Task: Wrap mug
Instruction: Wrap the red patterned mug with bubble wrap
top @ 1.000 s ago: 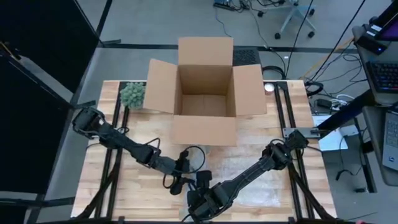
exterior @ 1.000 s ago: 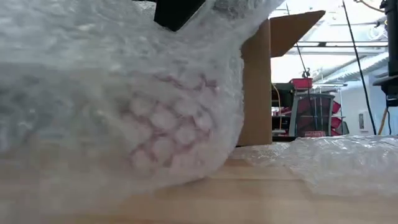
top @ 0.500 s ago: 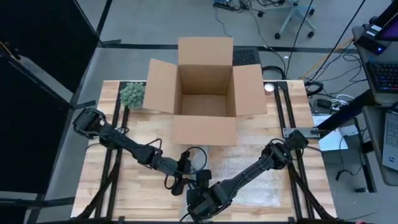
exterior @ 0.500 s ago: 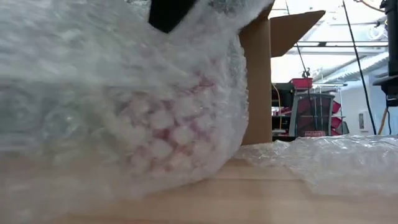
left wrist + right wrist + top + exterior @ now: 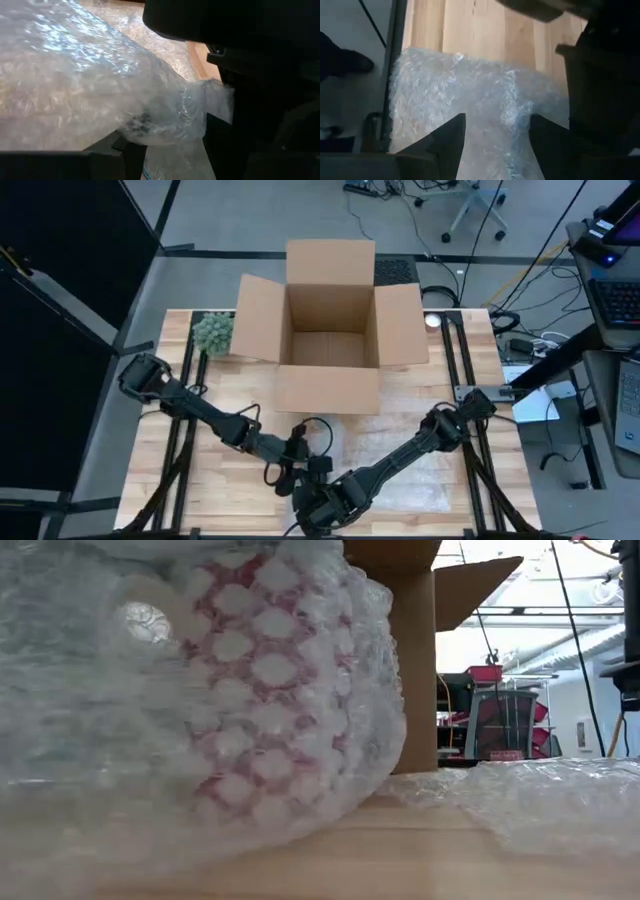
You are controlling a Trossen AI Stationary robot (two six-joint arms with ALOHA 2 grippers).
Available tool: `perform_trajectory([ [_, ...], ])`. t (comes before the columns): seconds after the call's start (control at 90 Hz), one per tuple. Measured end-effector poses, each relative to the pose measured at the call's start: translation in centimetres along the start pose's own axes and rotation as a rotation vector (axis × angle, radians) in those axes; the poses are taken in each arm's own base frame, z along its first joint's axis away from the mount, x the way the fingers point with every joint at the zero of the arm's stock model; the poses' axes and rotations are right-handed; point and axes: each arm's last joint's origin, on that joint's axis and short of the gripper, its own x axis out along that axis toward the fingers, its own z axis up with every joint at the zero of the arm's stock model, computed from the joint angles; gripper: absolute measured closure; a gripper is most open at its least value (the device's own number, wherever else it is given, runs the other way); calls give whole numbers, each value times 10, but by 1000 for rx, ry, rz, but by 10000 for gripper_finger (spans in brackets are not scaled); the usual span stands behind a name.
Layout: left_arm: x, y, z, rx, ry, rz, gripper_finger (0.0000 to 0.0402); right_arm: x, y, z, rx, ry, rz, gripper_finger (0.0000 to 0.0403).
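Mug (image 5: 250,700) bundled in bubble wrap (image 5: 120,740), red showing through the bubbles, sitting at the table's (image 5: 200,480) near edge in front of the cardboard box (image 5: 330,320), left gripper (image 5: 292,472) and right gripper (image 5: 318,502) crowded onto the bundle, finger state impossible to tell on either.

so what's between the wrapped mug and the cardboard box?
In the high view, bare wooden tabletop plus a spread of loose bubble wrap separates the wrapped mug from the cardboard box.

Seemingly red mug (image 5: 255,710) inside bubble wrap (image 5: 90,740)
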Motion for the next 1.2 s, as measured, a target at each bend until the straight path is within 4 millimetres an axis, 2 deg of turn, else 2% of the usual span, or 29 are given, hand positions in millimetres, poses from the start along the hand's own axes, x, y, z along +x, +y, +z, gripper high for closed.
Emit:
perform_trajectory([
  [0.789, 0, -1, 0, 1, -7, 2, 235, 0, 2, 5, 18, -47, 26, 206],
  [0.933, 0, -1, 1, 1, -8, 3, 235, -1, 4, 7, 48, -34, 114, 206],
  [1.044, 0, -1, 1, 1, -8, 6, 235, -18, -1, 10, 79, 26, 225, 206],
  [1.2, 0, -1, 1, 1, -9, 7, 235, -55, -8, 14, 116, 14, 220, 206],
])
